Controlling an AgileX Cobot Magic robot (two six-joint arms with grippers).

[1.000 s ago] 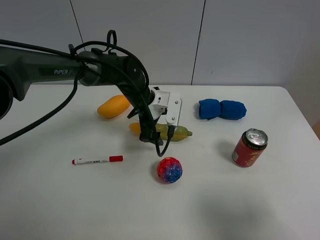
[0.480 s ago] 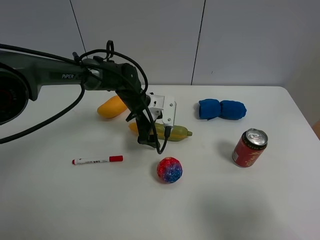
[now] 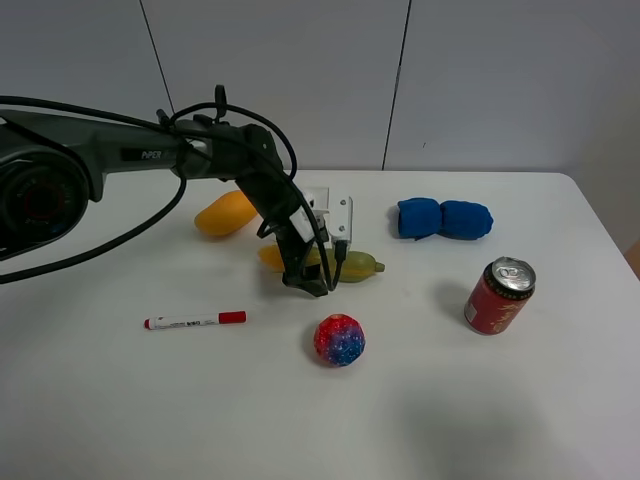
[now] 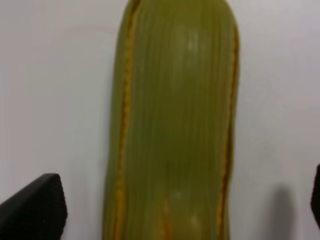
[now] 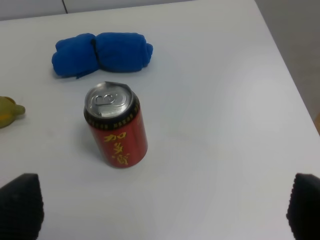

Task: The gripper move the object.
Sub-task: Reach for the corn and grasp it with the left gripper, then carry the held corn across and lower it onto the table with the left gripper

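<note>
Left wrist view: the corn cob [image 4: 172,125] lies between the fingers [image 4: 35,207] of the wide-open left pincer [image 4: 176,202], touching neither

The counter [image 3: 520,420] carries six things, one of each kind: one corn cob [image 3: 357,267], one mango [image 3: 226,213], one marker [image 3: 195,321], one ball [image 3: 340,339], one can [image 3: 499,295] and one blue cloth [image 3: 444,218]. One arm [image 3: 150,155] reaches over them.

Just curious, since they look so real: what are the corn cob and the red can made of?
The corn cob looks like moulded plastic or rubber: matt green husk, fine ribs, orange seams. The red can looks like printed aluminium: bare silvery top with pull tab.
</note>
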